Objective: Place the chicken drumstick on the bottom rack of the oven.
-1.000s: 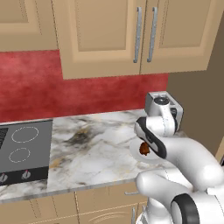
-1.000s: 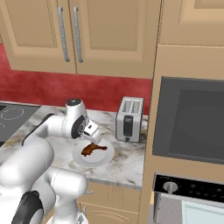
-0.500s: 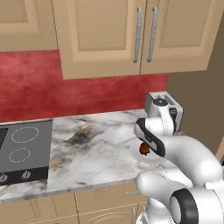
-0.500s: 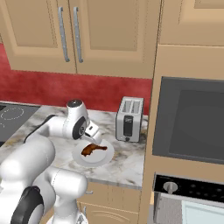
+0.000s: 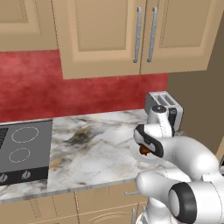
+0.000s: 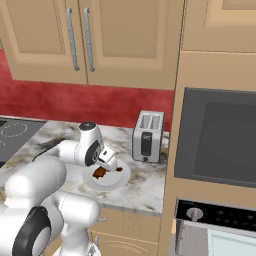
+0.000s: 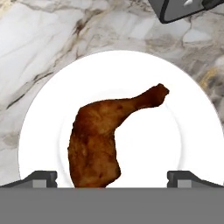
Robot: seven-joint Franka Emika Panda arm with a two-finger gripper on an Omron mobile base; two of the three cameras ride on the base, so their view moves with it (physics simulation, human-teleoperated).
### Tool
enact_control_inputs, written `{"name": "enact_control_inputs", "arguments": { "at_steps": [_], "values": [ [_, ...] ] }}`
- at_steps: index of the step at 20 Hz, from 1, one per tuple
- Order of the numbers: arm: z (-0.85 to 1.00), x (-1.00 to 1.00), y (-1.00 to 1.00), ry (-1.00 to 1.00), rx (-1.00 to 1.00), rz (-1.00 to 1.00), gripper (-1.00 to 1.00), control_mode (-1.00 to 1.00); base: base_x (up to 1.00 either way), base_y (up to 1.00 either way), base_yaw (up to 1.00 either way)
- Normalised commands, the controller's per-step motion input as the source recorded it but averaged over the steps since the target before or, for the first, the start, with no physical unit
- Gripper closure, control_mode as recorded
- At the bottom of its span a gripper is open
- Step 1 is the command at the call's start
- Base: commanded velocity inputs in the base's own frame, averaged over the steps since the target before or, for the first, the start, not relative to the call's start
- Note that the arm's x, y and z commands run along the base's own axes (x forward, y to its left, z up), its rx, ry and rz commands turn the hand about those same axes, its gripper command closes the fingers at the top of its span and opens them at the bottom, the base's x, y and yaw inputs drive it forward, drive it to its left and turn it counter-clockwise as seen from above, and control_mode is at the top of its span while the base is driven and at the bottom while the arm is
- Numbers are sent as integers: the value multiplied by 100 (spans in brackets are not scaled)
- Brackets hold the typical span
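- Chicken drumstick (image 7: 101, 140): lies flat on the white plate (image 7: 192, 109), thick meat end toward the bottom of the hand view, thin bone end pointing up and right. In the right base view the chicken drumstick (image 6: 100, 172) sits on the plate (image 6: 116, 183) just under the hand.
- Gripper (image 7: 112, 178): directly above the plate, looking down on it. Its two dark fingertips (image 7: 39, 178) stand wide apart, one on each side of the meat end, with clear gaps; nothing is clamped. Contact with the meat cannot be confirmed.
- Plate: rests on the marble counter (image 5: 96, 153), near its front edge, just in front of the silver toaster (image 6: 147, 136).
- Oven (image 6: 200, 235): set low in the tall brown cabinet to the right of the counter; a control panel with a knob and part of its door are visible. Well apart from the drumstick.
- Microwave (image 6: 217, 137): dark-fronted, built in above the oven.
- Cooktop (image 5: 22, 151): black, at the counter's left end, well apart from the plate.
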Motion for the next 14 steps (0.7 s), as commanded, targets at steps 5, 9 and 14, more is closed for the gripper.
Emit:
{"name": "enact_control_inputs", "arguments": {
  "at_steps": [5,9,14],
  "values": [
    [-30,1,0,0,0,0,-100,-100,0,0,0],
    [-12,5,0,1,0,0,-100,-100,0,0,0],
    [-10,3,0,2,0,0,-100,-100,0,0,0]
  ]
}}
